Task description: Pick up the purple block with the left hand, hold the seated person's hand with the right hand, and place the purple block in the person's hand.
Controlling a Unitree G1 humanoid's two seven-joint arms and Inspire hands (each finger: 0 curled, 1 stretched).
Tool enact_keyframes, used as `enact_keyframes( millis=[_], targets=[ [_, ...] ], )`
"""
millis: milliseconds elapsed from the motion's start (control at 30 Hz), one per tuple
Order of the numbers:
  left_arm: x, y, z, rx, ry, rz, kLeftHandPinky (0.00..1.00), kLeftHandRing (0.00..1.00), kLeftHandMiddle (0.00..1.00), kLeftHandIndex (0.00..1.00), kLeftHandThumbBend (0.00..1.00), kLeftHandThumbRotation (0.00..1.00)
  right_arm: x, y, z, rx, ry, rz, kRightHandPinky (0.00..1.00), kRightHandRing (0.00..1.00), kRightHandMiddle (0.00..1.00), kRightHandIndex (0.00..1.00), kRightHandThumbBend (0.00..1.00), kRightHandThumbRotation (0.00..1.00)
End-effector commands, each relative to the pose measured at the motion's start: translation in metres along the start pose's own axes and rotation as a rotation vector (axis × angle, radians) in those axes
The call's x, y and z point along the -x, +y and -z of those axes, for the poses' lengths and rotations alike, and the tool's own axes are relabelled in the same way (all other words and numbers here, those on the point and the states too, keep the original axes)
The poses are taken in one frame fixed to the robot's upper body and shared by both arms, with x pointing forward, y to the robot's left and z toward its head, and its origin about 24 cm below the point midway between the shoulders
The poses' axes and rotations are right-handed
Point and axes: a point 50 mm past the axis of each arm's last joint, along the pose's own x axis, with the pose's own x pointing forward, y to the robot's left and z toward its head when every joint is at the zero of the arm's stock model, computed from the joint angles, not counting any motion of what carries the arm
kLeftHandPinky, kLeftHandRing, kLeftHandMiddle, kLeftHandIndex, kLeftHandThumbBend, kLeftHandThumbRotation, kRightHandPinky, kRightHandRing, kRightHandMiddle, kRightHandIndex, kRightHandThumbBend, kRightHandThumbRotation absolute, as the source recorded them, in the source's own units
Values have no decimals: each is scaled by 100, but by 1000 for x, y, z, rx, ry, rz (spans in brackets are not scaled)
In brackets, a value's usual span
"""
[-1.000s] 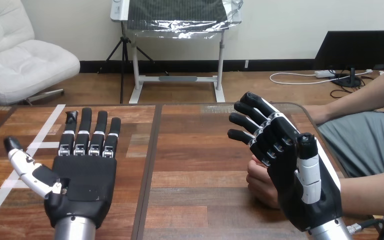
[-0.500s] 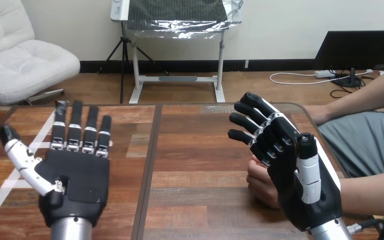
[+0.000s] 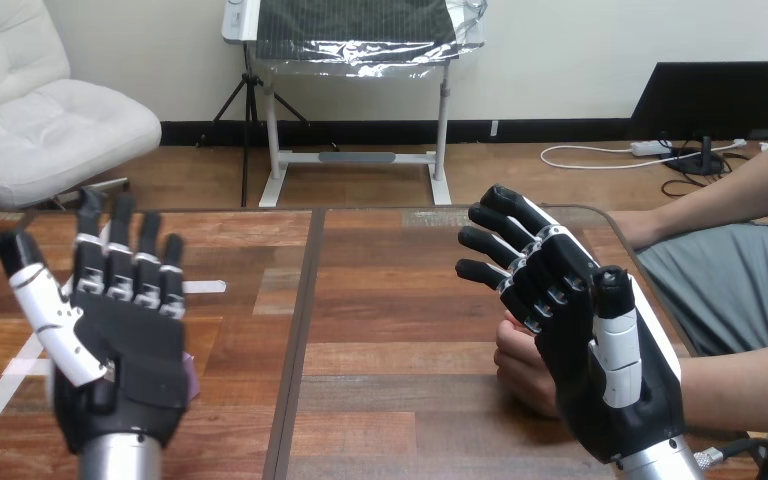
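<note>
- left hand (image 3: 128, 345): fingers straight, thumb splayed out, gripping nothing; a bit of the purple block (image 3: 192, 377) peeks out at its 4 o'clock
- right hand (image 3: 575, 365): fingers loosely bent, person's hand (image 3: 520, 365) right at its 9 o'clock, nothing wrapped round it

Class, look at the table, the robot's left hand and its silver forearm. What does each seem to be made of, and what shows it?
Table: wood or a wood-look top, matt; plank seams and grain in mixed browns. Left hand: probably hard plastic, a matt black body with smooth white shells. Forearm: likely metal, going by its brushed silver sheen.
</note>
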Motion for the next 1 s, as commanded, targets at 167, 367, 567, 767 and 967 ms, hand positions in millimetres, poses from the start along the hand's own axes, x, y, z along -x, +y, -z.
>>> enact_keyframes(
  millis=[167,367,567,767,967],
  targets=[
    [-22,1,-19,-257,-90,85,100,100,100,100,80,84,-13,3,-18,33,-85,-32,81,86,87,87,86,88],
    [-28,8,-26,-392,-106,94,100,100,100,100,78,86,-13,2,-17,37,-87,-35,81,87,88,87,86,88],
    [-34,16,-32,-524,-113,98,100,100,100,100,73,86,-14,3,-17,38,-89,-39,82,87,88,87,86,88],
    [-40,24,-37,-664,-96,94,100,100,100,100,75,87,-14,3,-17,39,-90,-39,82,87,88,87,86,89],
    [-47,30,-40,-769,-96,87,100,100,100,100,72,85,-15,3,-17,39,-92,-41,81,87,88,87,86,89]
  ],
)
